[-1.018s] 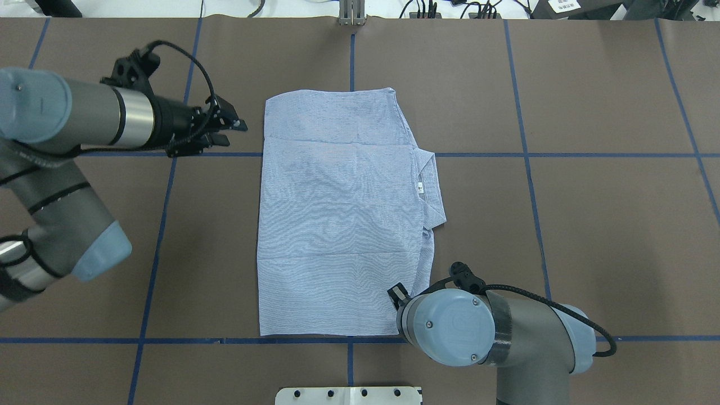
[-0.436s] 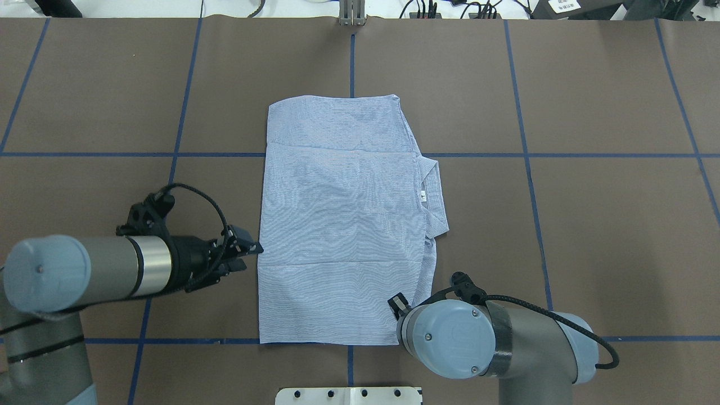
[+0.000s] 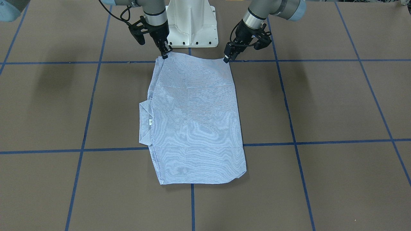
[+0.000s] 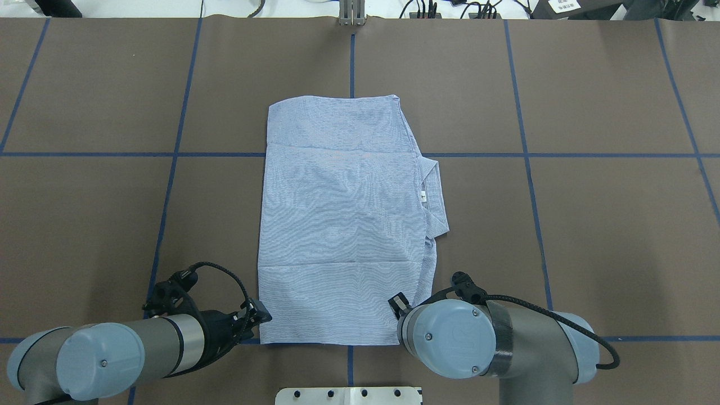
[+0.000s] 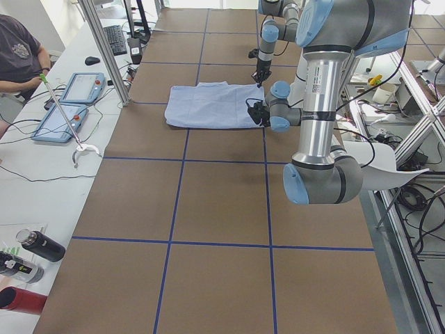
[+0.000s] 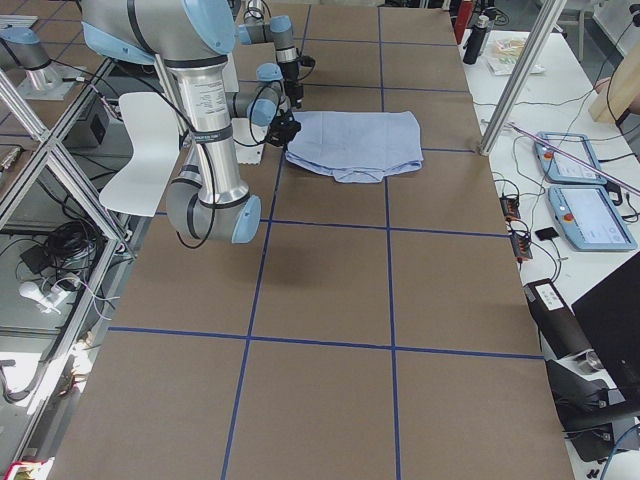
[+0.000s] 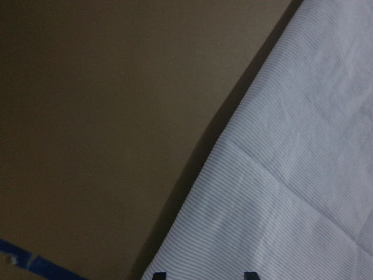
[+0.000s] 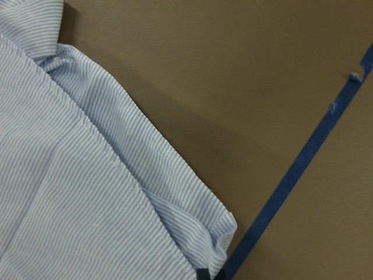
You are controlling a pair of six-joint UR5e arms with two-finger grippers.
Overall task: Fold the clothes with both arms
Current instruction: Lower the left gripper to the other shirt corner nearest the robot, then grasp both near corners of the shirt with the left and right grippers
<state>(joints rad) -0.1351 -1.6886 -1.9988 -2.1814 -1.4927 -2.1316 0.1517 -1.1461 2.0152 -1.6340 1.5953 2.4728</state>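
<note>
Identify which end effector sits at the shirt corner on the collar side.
The right end effector: it meets the shirt on the side where the collar sticks out; the left end effector does not.

Brown table (image 4: pixel 619 225) (blue tape grid (image 4: pixel 562 154)), white bench (image 5: pixel 28 202) alongside.

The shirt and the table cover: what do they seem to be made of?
Shirt: thin woven cloth, likely cotton, matte; fine stripes and soft creases show in the wrist views. Table cover: brown, matte, smooth sheet, perhaps paper or felt; the look leaves it open.
</note>
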